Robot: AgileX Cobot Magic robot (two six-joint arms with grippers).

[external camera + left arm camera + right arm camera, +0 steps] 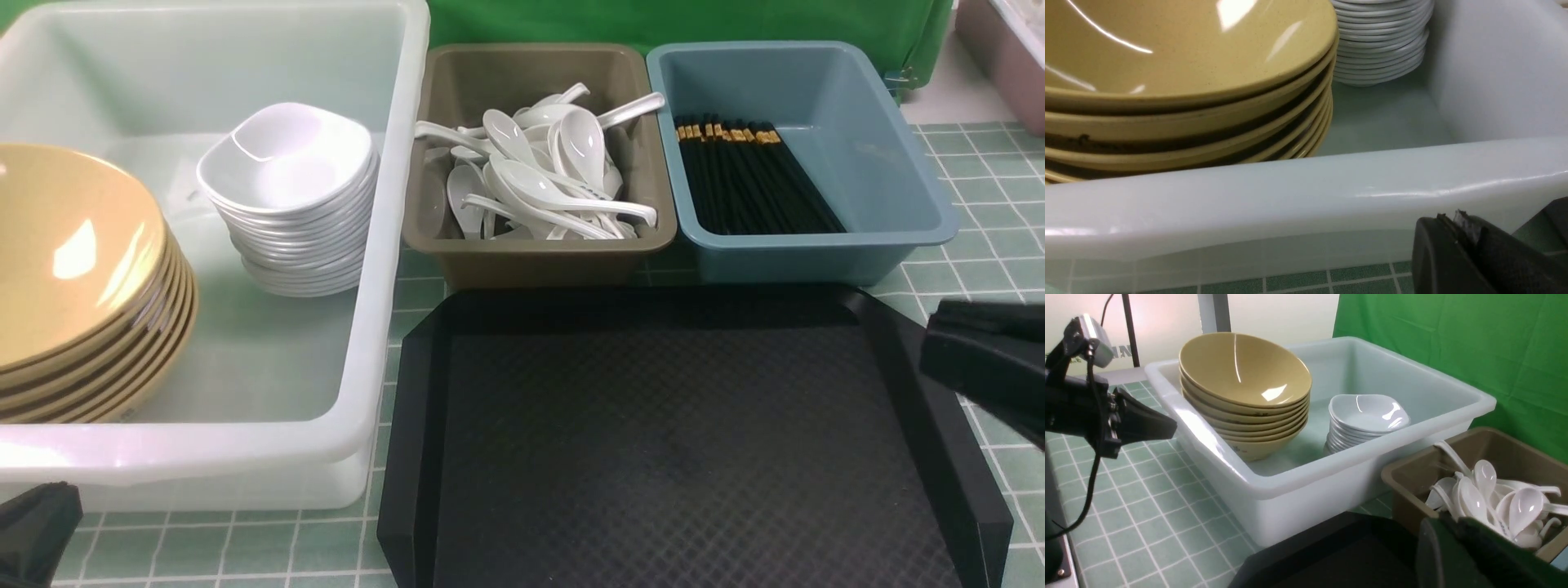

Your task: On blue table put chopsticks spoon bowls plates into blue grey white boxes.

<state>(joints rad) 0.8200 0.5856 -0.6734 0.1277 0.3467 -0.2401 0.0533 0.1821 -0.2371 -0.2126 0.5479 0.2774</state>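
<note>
On the blue table the white box holds a stack of tan bowls and a stack of white plates. The grey box is heaped with white spoons; one spoon handle bears blue marks. In the blue box the black chopsticks lie in a bundle. My left gripper is shut and holds nothing, low outside the white box's near wall. My right gripper is shut and holds nothing, at the right rim of the black tray.
The black diamond-textured tray lies in front of the grey and blue boxes. A green cloth hangs behind the boxes. A pinkish tub stands at the far right back. Bare tiles show along the table's near left and right edges.
</note>
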